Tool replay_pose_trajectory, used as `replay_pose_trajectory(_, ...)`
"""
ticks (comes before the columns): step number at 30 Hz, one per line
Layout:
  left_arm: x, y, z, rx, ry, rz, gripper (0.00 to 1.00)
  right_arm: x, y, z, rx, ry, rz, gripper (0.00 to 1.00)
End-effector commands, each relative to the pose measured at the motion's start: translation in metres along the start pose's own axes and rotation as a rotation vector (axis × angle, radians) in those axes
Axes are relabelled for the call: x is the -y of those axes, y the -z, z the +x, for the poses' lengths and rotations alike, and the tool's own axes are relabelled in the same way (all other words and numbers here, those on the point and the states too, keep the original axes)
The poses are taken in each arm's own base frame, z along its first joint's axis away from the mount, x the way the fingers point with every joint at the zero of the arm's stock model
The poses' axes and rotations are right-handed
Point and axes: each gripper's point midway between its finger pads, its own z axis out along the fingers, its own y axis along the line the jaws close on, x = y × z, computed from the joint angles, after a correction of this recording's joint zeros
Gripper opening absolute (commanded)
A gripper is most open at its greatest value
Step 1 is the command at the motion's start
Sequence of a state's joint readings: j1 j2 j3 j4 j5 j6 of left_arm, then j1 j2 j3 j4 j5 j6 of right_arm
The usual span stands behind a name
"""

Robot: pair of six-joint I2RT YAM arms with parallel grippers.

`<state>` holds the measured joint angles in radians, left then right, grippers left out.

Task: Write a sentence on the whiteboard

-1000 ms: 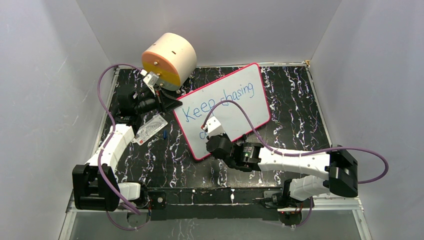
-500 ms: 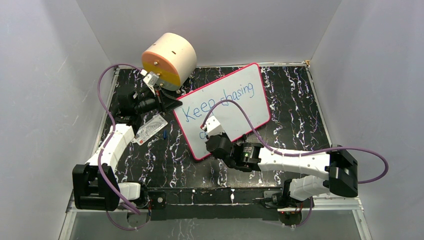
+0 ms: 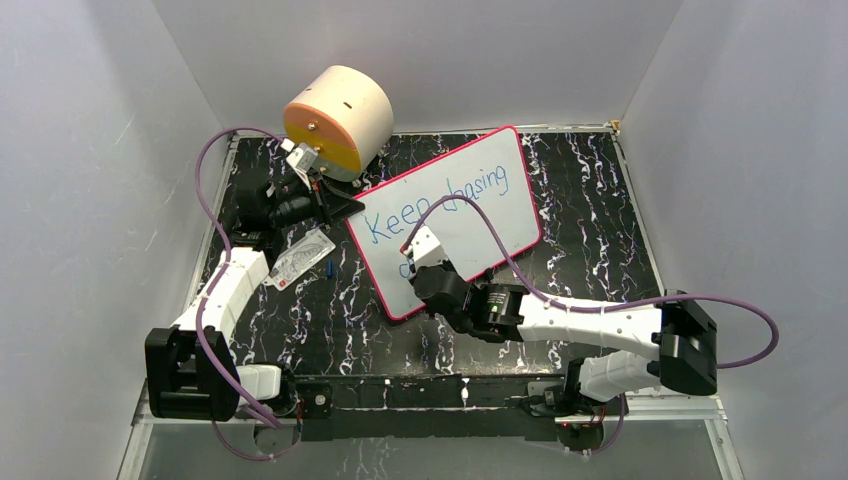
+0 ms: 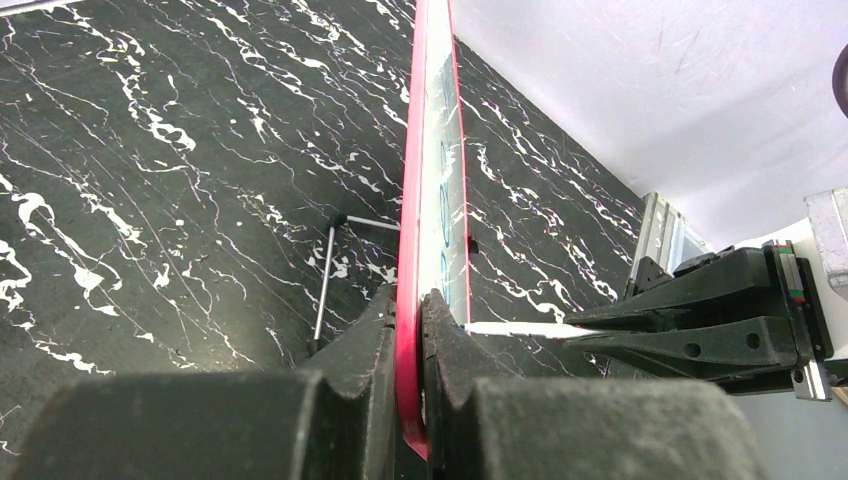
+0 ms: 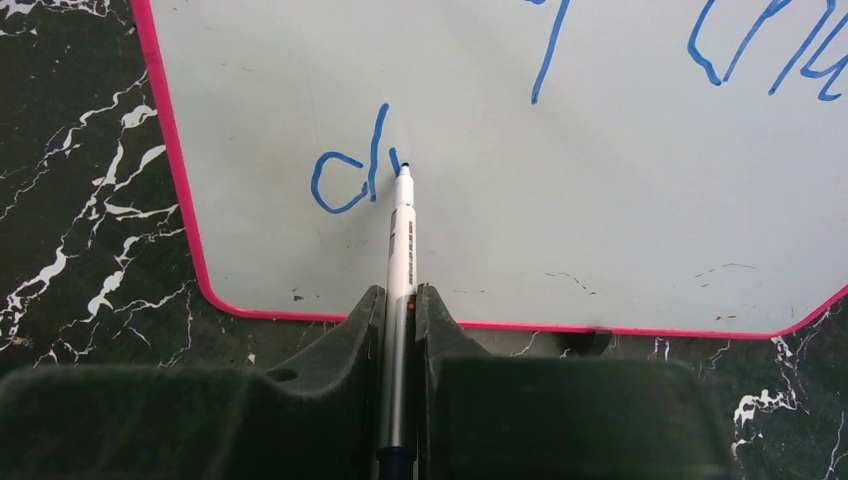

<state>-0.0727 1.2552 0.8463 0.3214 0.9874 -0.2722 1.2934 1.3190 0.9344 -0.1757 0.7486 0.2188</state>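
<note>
Whiteboard (image 3: 480, 225) sits mid-bench, skewed, w/ its left corner toward the left arm and its long edge running up to the right on the black marbled bench (image 3: 590, 210). Left end effector (image 4: 408, 300) is pressed together on the board's pink rim, one finger on each face; in the left wrist view the board is seen edge-on and a thin metal rod (image 4: 322, 280) stands just beside its back face, down to the bench. Right end effector (image 5: 400, 295) is pinching a slim white marker (image 5: 402, 240), barrel running straight out betw. the fingers, dark tip touching the board's face near the bottom-left corner. Sentence (image 3: 395, 218) in blue: top line reads "Keep", then a word ending "asing", its start crossed by the right arm's purple cable (image 3: 455, 205) in the top view. On the 2nd line the right wrist view shows a "d" (image 5: 345, 175) and a short stroke right at the marker tip, nothing more after it. Behind the board's left corner, a big cream cylinder (image 3: 345, 100) w/ an orange end face lies on its side at the rear of the bench. A small printed card (image 3: 300, 258) lies on the bench beside the left arm, and a tiny blue object (image 3: 328, 270) is just right of it, apart from the board's edge.
</note>
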Motion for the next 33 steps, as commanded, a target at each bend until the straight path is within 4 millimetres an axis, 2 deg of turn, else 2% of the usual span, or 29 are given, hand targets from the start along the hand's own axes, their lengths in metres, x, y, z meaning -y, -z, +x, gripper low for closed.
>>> replay_pose_trajectory(1,-0.003,-0.006,0.027,-0.071,-0.012,0.01,0.0,0.014,-0.002,-0.031,0.098,-0.08,0.051,0.0)
replay_pose_trajectory(10,-0.003,-0.006,0.027,-0.07,-0.013,0.008,0.0,0.023,0.002,-0.025,0.094,-0.102,0.069,0.0)
replay_pose_trajectory(24,-0.004,-0.006,0.026,-0.069,-0.014,0.002,0.0,0.023,0.017,-0.014,0.066,-0.132,0.001,0.0)
replay_pose_trajectory(33,-0.004,-0.006,0.028,-0.072,-0.011,0.003,0.0,0.017,0.008,0.0,0.024,-0.112,0.005,0.0)
